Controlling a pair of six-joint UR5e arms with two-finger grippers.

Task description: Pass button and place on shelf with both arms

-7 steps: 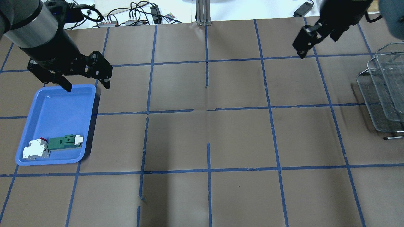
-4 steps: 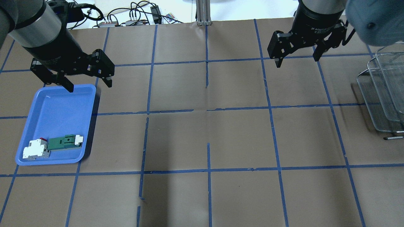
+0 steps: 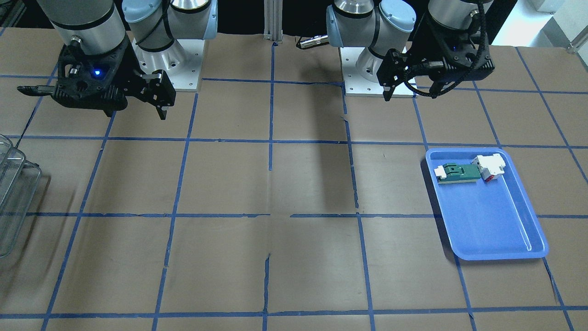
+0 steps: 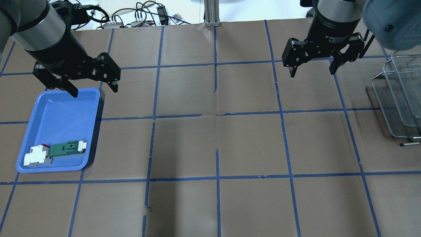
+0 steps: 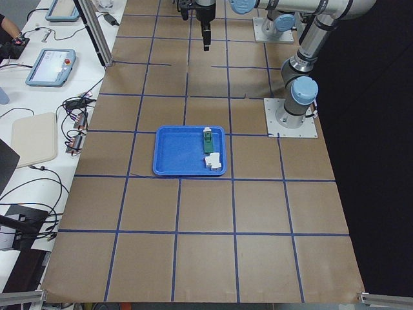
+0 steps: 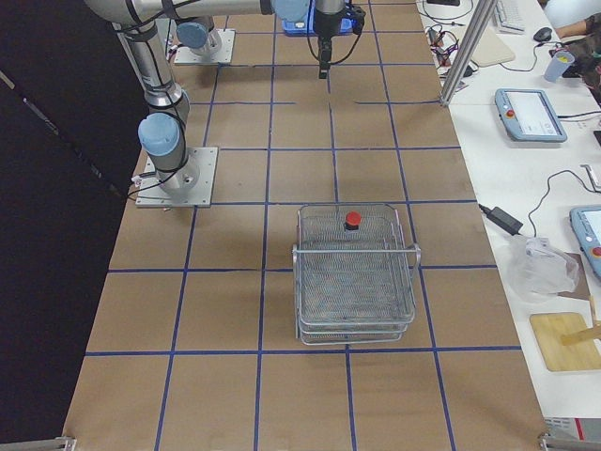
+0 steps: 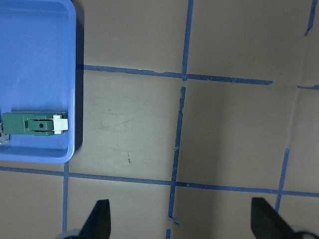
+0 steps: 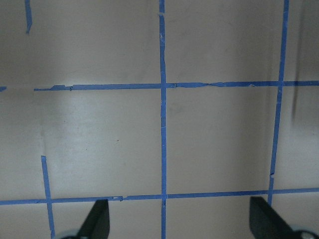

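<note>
The red button [image 6: 352,219] stands upright on the top tier of the wire-mesh shelf [image 6: 357,277], at the end facing the table's middle; no other view shows it. The shelf also shows at the right edge of the overhead view [image 4: 399,98]. My right gripper [image 4: 312,72] is open and empty, high above the table, left of the shelf. My left gripper [image 4: 94,91] is open and empty high above the table, right of the blue tray [image 4: 59,108]. Both wrist views show spread fingertips [image 7: 102,221] [image 8: 99,219] over bare paper.
The blue tray holds a green-and-white flat part [image 4: 67,148] and a white block with red [image 4: 36,156] at its near end. Brown paper with a blue tape grid covers the table. Cables lie past the far edge [image 4: 141,16].
My right gripper has swung in from the far right corner, turned, and now hangs open facing down left of the shelf. My left gripper has barely moved.
</note>
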